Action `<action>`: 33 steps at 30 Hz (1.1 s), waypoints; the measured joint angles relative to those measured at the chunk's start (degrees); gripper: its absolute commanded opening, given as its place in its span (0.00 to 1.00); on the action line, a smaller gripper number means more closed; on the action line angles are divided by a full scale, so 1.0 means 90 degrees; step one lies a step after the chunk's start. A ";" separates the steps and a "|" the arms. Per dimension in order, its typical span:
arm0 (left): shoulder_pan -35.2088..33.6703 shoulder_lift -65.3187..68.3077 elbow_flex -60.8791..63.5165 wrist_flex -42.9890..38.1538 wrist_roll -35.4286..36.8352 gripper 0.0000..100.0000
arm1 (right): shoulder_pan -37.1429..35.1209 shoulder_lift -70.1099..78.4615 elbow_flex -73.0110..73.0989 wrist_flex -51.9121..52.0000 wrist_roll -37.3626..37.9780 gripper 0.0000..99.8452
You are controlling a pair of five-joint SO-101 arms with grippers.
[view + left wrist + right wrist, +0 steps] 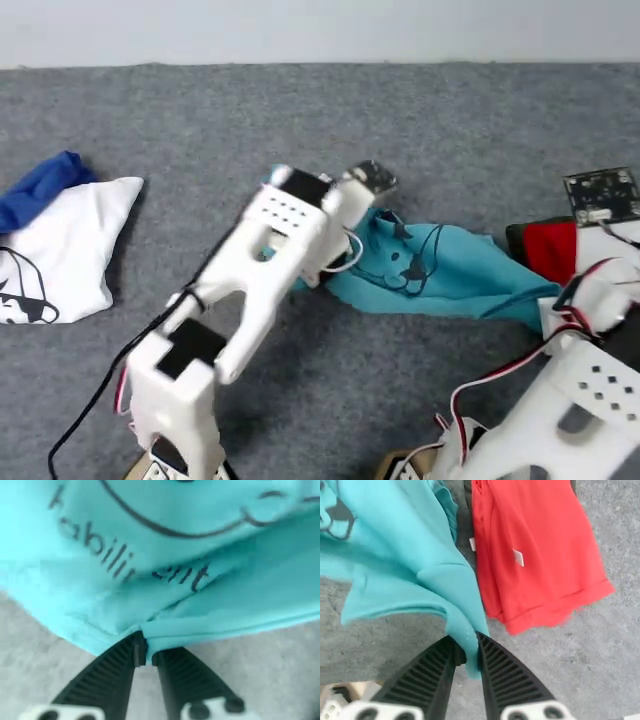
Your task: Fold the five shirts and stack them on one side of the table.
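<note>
A teal shirt with dark line print lies stretched across the middle right of the grey table. My left gripper is shut on the teal shirt's hem at its left end, under the left arm. My right gripper is shut on a bunched corner of the teal shirt at its right end, by the right arm. A folded red shirt lies right beside that corner, red shirt at the right edge. A white printed shirt on a blue shirt lies folded at the far left.
A dark garment edge shows under the red shirt. A small black circuit board sits on the right arm above the red shirt. Bare grey carpet spreads behind the arms.
</note>
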 measured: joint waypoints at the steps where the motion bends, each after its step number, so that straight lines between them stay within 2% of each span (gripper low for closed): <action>1: -0.0059 -0.0195 -0.0107 0.0205 -0.0107 0.01 | -0.0186 0.0000 0.0000 0.0000 -0.0166 0.01; 6: -0.0498 -0.1368 -0.0361 0.0459 -0.0586 0.01 | -0.1514 0.0000 0.0000 -0.0234 -0.1074 0.01; 9: -0.0889 -0.2159 -0.0361 0.0488 -0.0625 0.01 | -0.2276 0.0000 0.0000 -0.0801 -0.1436 0.01; 12: -0.1250 -0.2774 -0.0361 0.0518 -0.0645 0.01 | -0.2696 0.0000 -0.0010 -0.1543 -0.1563 0.01; 17: -0.1748 -0.3595 -0.0361 0.0527 -0.0664 0.01 | -0.2872 0.0000 -0.0654 -0.2393 -0.1602 0.01; 22: -0.2042 -0.4308 -0.0361 0.0537 -0.0664 0.01 | -0.2862 0.0000 -0.2002 -0.2569 -0.1612 0.01; 26: -0.2071 -0.5021 -0.0361 0.0527 -0.0664 0.01 | -0.2882 -0.0010 -0.3175 -0.2510 -0.1739 0.01; 33: -0.2071 -0.6799 -0.0400 0.0225 -0.0664 0.01 | -0.2891 -0.0176 -0.4884 -0.1709 -0.2022 0.01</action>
